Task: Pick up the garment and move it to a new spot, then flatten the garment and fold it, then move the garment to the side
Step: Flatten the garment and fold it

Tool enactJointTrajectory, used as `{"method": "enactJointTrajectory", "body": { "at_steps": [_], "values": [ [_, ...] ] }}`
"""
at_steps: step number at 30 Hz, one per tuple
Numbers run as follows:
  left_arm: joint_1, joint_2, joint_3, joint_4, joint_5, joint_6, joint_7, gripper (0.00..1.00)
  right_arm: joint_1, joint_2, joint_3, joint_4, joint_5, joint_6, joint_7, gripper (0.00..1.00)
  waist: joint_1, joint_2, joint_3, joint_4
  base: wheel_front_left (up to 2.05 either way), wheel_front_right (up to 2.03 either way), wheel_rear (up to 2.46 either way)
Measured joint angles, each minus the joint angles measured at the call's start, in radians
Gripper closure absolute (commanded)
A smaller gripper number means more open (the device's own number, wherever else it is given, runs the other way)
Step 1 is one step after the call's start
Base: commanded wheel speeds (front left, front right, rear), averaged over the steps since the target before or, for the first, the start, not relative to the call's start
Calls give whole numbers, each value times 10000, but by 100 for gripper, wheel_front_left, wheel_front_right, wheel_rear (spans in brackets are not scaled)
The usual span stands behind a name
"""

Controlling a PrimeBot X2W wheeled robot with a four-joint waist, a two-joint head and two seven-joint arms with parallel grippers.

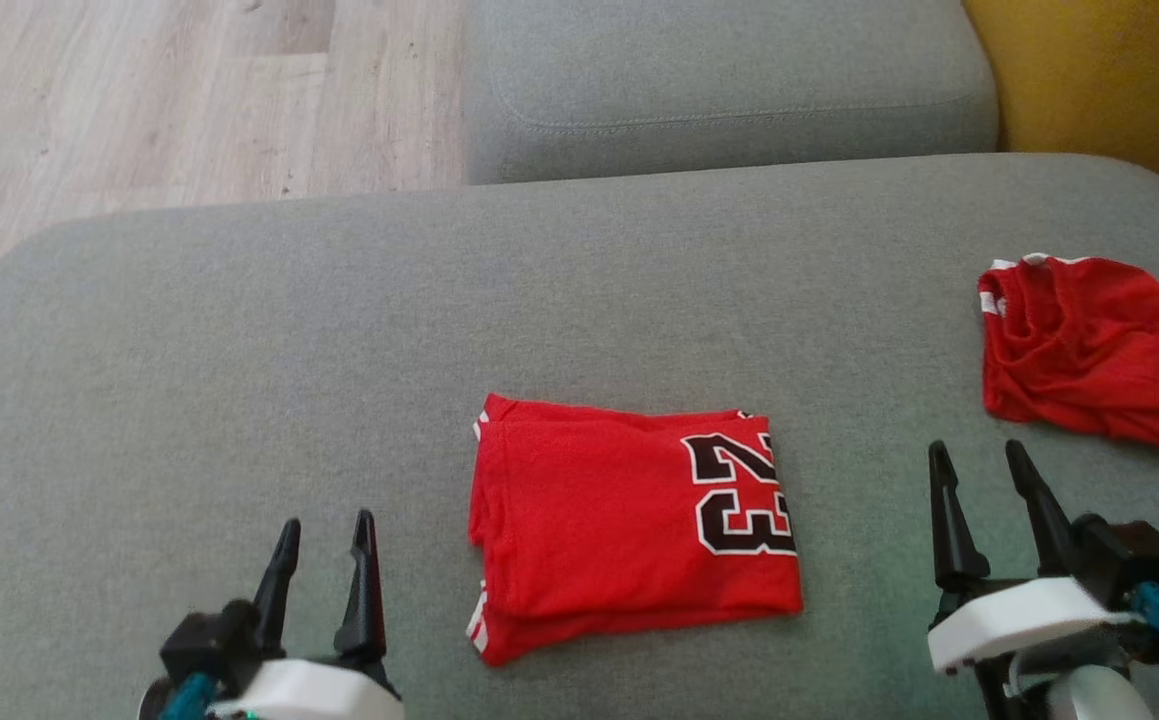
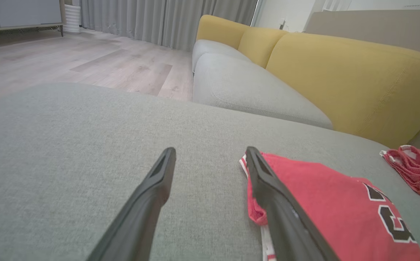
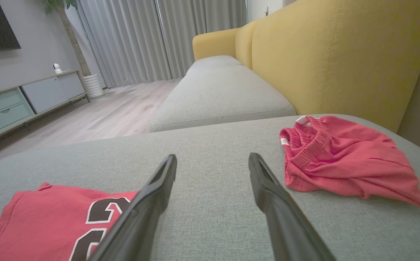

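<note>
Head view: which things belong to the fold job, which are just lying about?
Job: folded red jersey; left gripper and right gripper, both open; grey cushion beneath.
Lying about: crumpled red shorts at the right; yellow sofa back; wood floor.

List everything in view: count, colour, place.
jersey: one, red with black 23, folded, middle of seat
shorts: one, red, crumpled, seat's far right
seat: one, grey, under both garments
cushion: one, grey, beyond seat
backrest: one, yellow, right of cushion
floor: one, pale wood, far left
curtains: several folds, grey, far wall
cabinet: one, pale green and grey, by wall
left hand: one, dark fingers, open, empty, left of jersey
right hand: one, dark fingers, open, empty, between jersey and shorts
</note>
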Motion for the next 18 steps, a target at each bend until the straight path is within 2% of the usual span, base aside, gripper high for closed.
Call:
{"method": "enactJointTrajectory", "body": {
  "at_steps": [18],
  "values": [
    [248,245,125,169,161,27,-77,0,142,10,119,35,-2,0,96,0,1,0,-258,106,0,0,0]
  ]
}}
